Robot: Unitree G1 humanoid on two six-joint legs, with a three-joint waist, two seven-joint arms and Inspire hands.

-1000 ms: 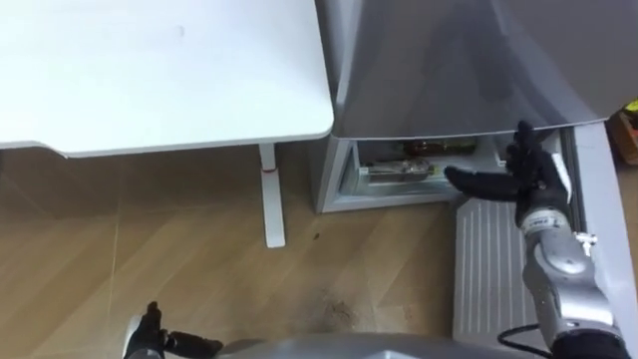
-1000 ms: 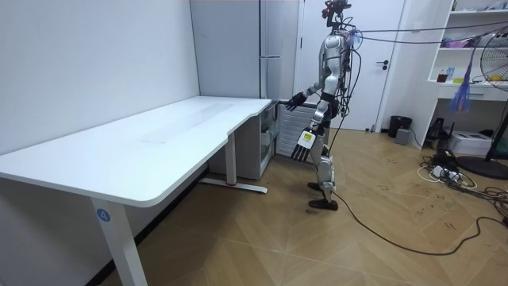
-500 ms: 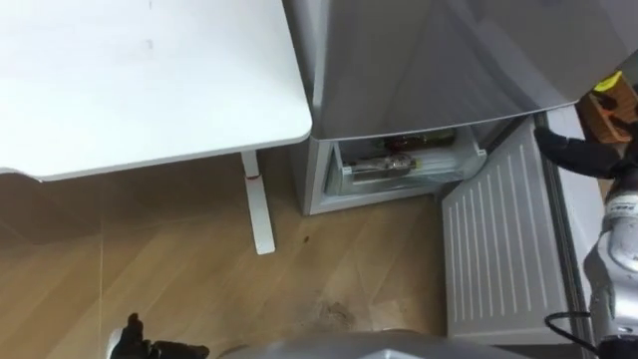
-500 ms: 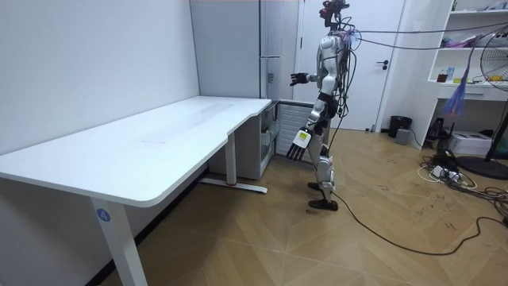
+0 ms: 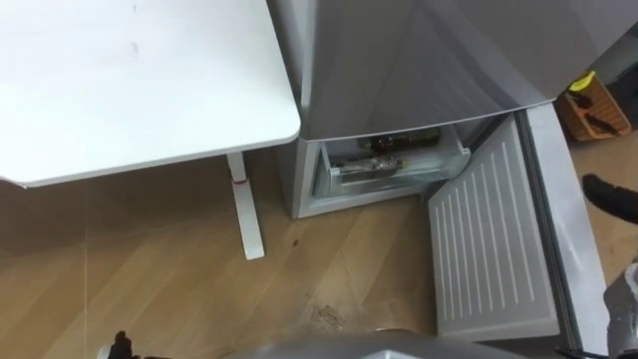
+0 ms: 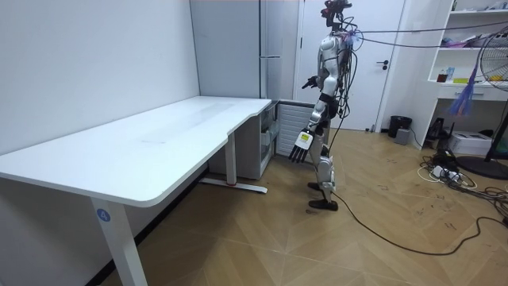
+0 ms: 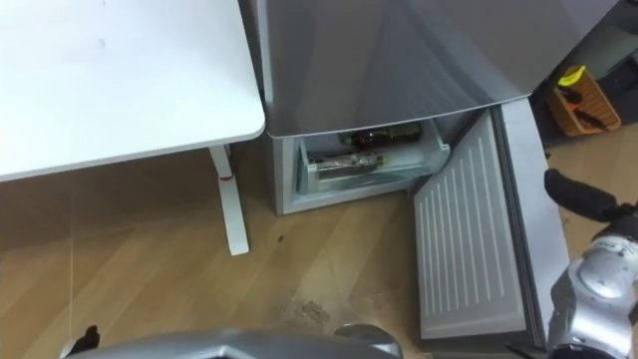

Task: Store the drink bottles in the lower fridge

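The silver fridge (image 5: 419,60) stands beside the desk with its lower door (image 5: 488,239) swung wide open, ribbed white inside facing the desk side. In the lower compartment, dark drink bottles (image 7: 384,137) lie in a clear drawer (image 5: 384,168). My right hand (image 7: 583,199) is off to the right of the door, apart from it, fingers straight and holding nothing. In the room view it is raised at waist height (image 6: 309,81). My left hand (image 6: 301,143) hangs by my thigh, fingers spread and empty. I stand upright in front of the open fridge.
A white desk (image 5: 130,80) with a white leg (image 5: 244,209) fills the left. An orange box (image 5: 593,105) sits on the floor right of the fridge. In the room view, a shelf unit (image 6: 468,48), a fan and floor cables (image 6: 460,179) lie behind me.
My right hand has come off the lower door's edge and drawn back to the right, rising to waist height. The door stands about as open as before. The head camera has shifted.
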